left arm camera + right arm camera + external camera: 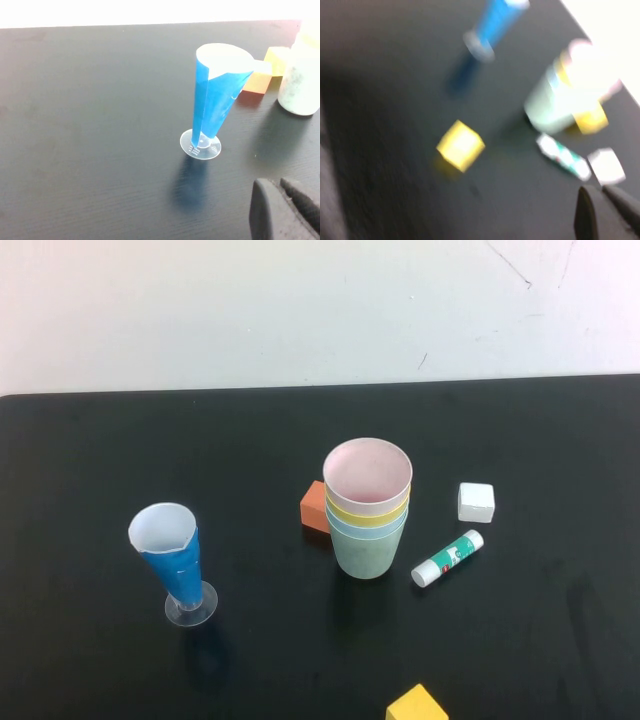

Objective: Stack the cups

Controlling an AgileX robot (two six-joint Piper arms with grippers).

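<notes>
The cups stand nested in one upright stack [368, 510] at the table's middle: sage green outermost at the bottom, then light blue, yellow and pale pink rims above it. The stack's side shows in the left wrist view [302, 80] and, blurred, in the right wrist view [565, 95]. Neither arm appears in the high view. My left gripper [280, 182] is shut and empty, low over bare table, well short of the stack. My right gripper [601, 189] is also shut and empty, away from the stack, on the side where the glue stick and the white block lie.
A blue-and-white cone cup [172, 558] on a clear stemmed base stands left of the stack. An orange block [316, 508] touches the stack's left side. A white block [476, 501] and a glue stick [448, 558] lie to the right. A yellow block [417, 706] sits at the front edge.
</notes>
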